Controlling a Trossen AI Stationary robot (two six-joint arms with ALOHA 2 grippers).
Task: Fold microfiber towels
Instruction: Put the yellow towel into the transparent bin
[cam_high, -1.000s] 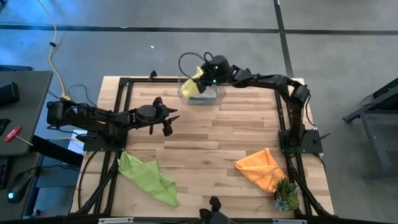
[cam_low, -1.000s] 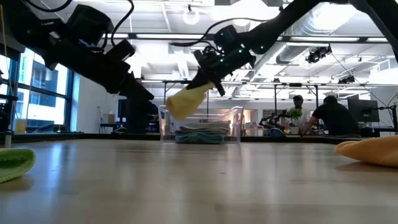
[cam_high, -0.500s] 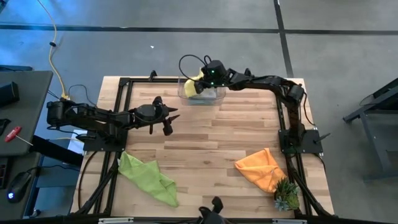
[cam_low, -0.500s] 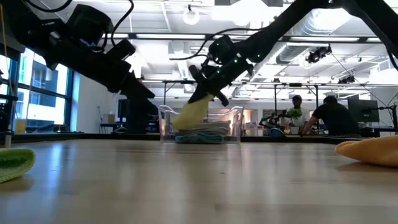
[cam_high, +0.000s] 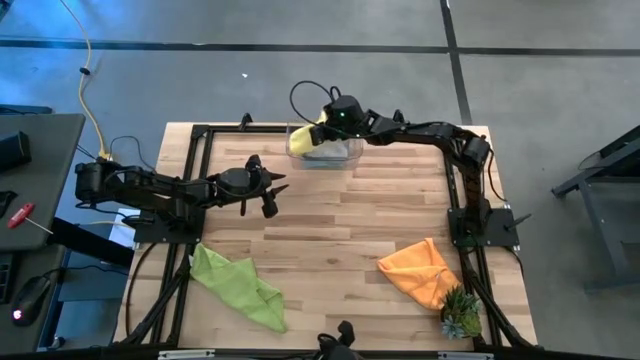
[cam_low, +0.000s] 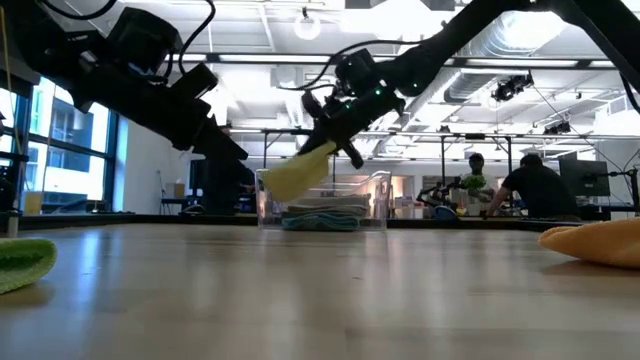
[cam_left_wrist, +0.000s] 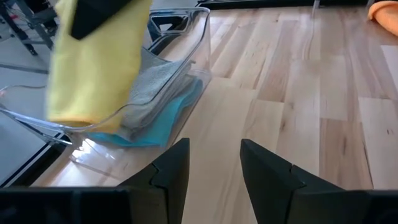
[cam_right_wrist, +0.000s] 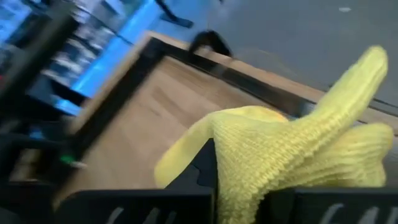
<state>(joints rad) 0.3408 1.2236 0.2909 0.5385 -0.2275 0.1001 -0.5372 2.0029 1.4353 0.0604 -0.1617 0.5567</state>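
A yellow towel hangs from my shut right gripper over the clear bin at the table's far edge. Folded grey and teal towels lie stacked in the bin. A lime green towel lies crumpled at the near left and an orange towel at the near right. My left gripper hovers open and empty left of centre, pointing right across the table. My right gripper pinches a bunched upper part of the yellow towel between its two fingers, several layers thick. The fingers slant down from the table's right. The towel hangs tilted below them, its free end low at the bin's left wall.
A small green spiky plant stands at the near right corner beside the orange towel. Black frame rails run along the table's edges. Bare wood lies across the middle. People sit at desks far behind the table.
My right gripper has rolled about its own axis and sunk a little over the bin. The yellow towel dipped toward the stack, then swung, so its free end now points toward the bin's left wall.
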